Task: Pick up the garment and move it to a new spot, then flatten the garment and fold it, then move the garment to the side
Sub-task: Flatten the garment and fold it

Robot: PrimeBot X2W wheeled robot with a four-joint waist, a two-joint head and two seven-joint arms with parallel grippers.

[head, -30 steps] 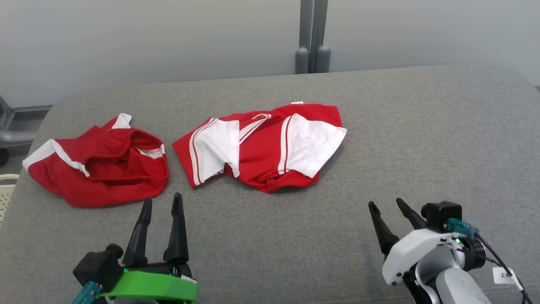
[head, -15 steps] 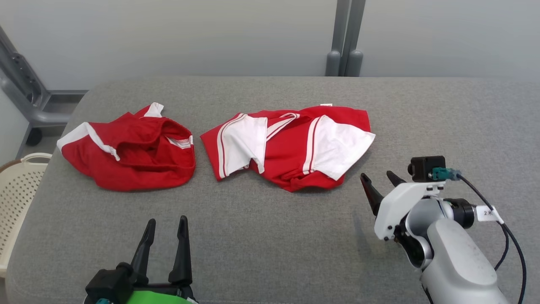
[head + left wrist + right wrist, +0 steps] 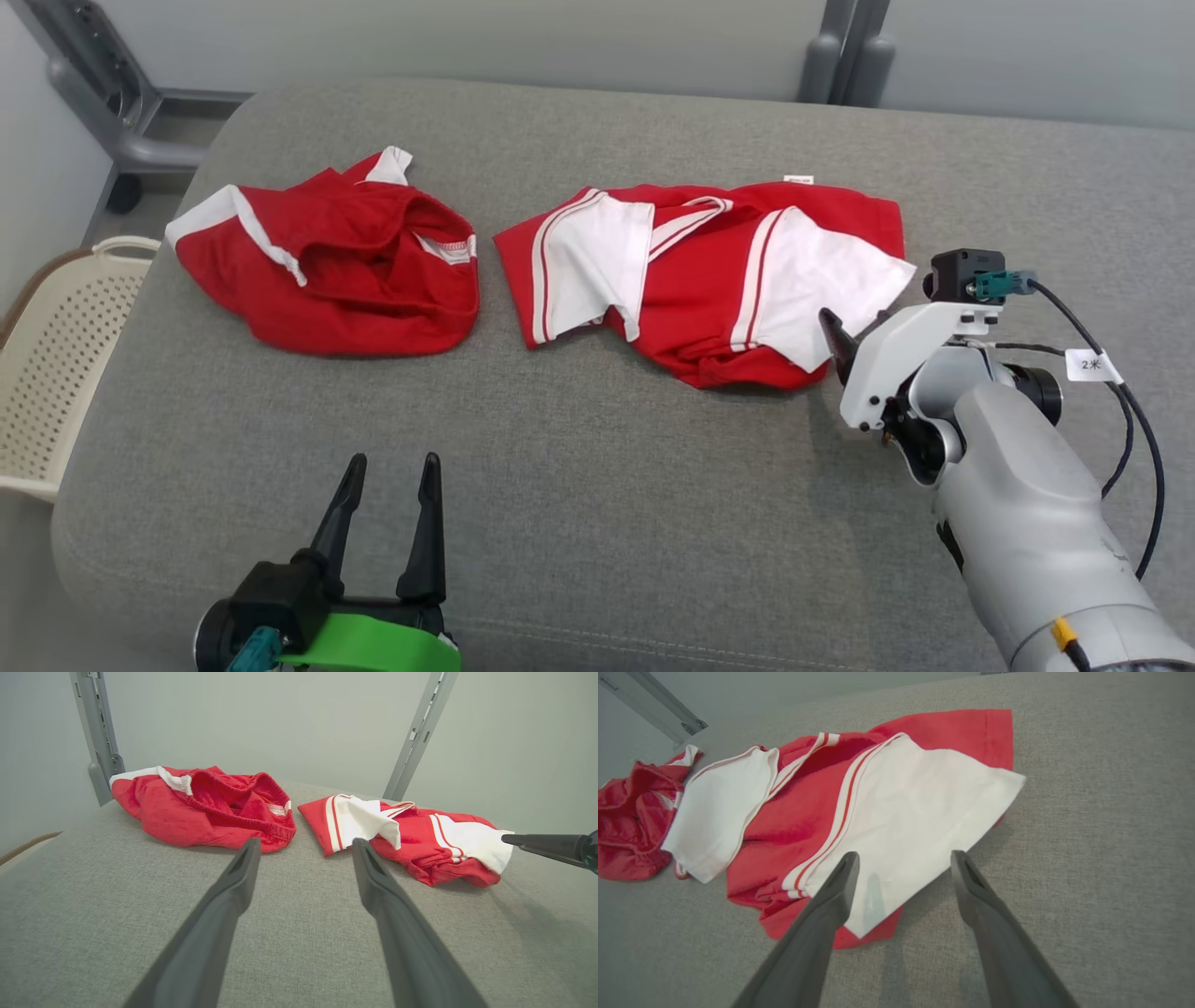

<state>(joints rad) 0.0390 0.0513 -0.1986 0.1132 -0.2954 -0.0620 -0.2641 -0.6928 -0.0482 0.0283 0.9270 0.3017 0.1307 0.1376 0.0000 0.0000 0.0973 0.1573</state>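
Red-white shirt (image 3: 709, 280) lay crumpled on grey surface (image 3: 597, 523), R fingers (image 3: 831, 896) wide open & empty at its 4 o'clock, L fingers (image 3: 425, 532) likewise at 8 o'clock.

A grey, fabric-covered worktop (image 3: 597, 504) with rounded corners carries two garments. Crumpled red shorts (image 3: 345, 280) with white trim lie toward its left. Near them but not touching, a rumpled red shirt (image 3: 700, 280) with white sleeves lies toward the middle.
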